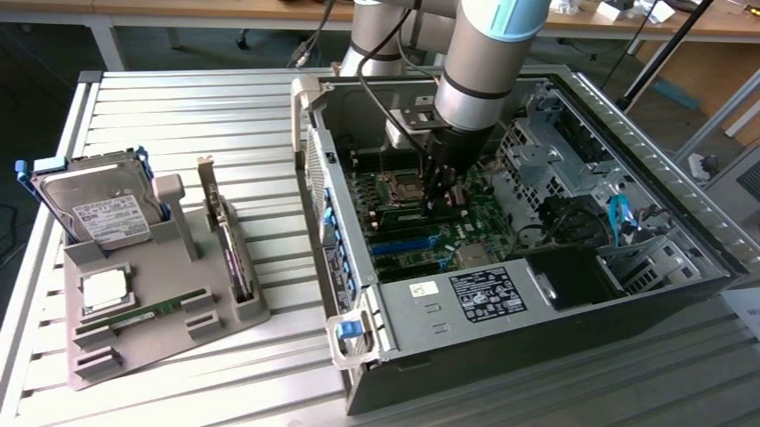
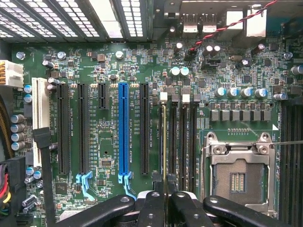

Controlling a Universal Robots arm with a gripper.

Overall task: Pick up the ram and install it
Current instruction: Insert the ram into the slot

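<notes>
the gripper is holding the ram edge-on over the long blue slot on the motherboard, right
Not quite. The gripper holds the ram edge-on over the black memory slots beside the processor socket, not over the long blue slot. The wrist view shows this.

I see a ribbed, matt metal worktop (image 1: 178, 107), a matt grey plastic tray (image 1: 178, 342), a bare metal case (image 1: 398, 325), a glossy green motherboard (image 2: 106, 142), the ram's (image 2: 164, 137) thin dull edge, and smooth, glossy black plastic on my end effector (image 2: 166, 196).

ram (image 2: 164, 142) over motherboard (image 2: 109, 61) inside case (image 1: 535, 356), tray (image 1: 166, 342) on exterior view's left
</notes>
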